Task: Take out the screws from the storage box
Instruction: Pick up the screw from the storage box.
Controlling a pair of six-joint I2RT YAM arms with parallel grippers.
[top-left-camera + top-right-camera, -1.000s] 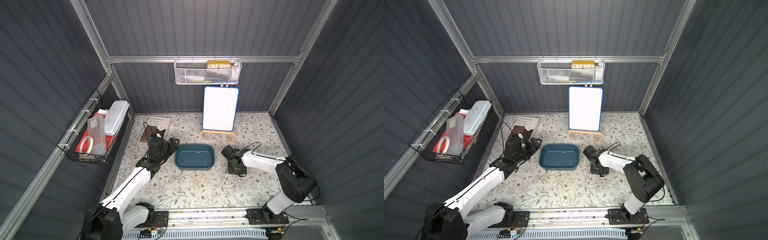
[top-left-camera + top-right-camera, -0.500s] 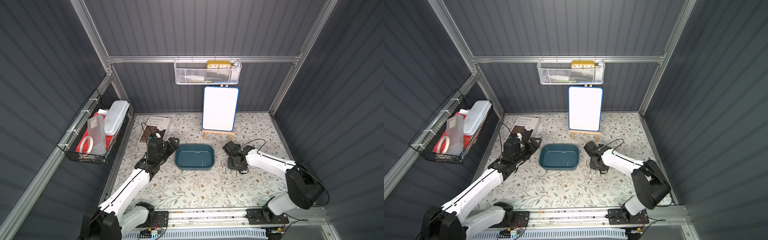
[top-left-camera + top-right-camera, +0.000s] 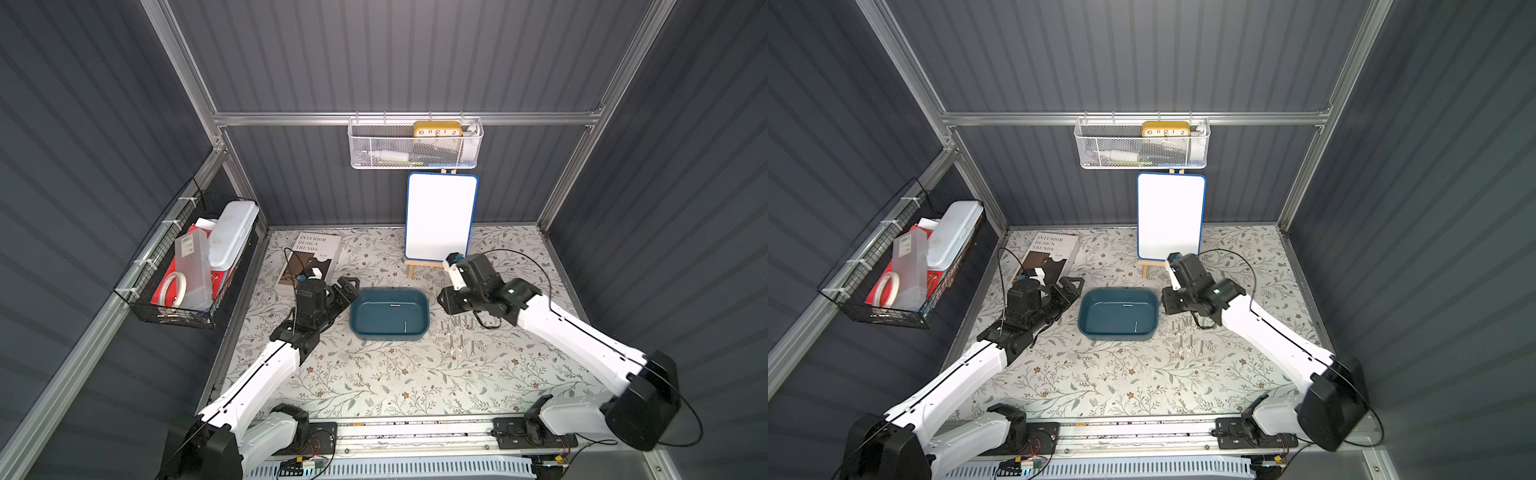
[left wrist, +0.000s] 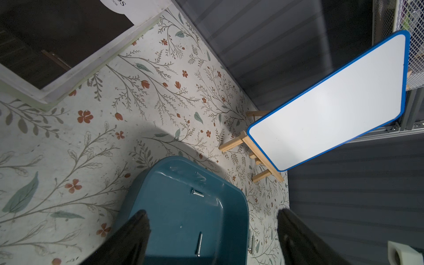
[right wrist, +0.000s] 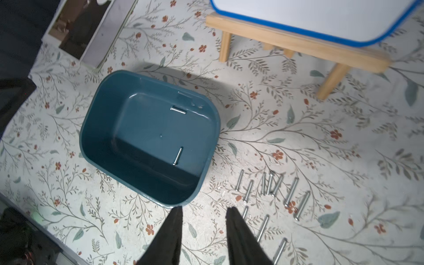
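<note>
- The storage box (image 3: 374,318) is seen in the middle of the flowered table (image 3: 374,374), between the two arms.
- Two screws (image 5: 177,156) are found inside the box, well apart from each other; one lies close to a wall.
- The other screws (image 5: 270,185) are spread on the table just beside the box, on its right side.
- The left gripper (image 4: 212,212) is opened wide at the left end of the box; nothing is gripped.
- The right gripper (image 5: 205,208) is opened partly above the table, near a box corner and the loose screws; nothing is gripped.
</note>
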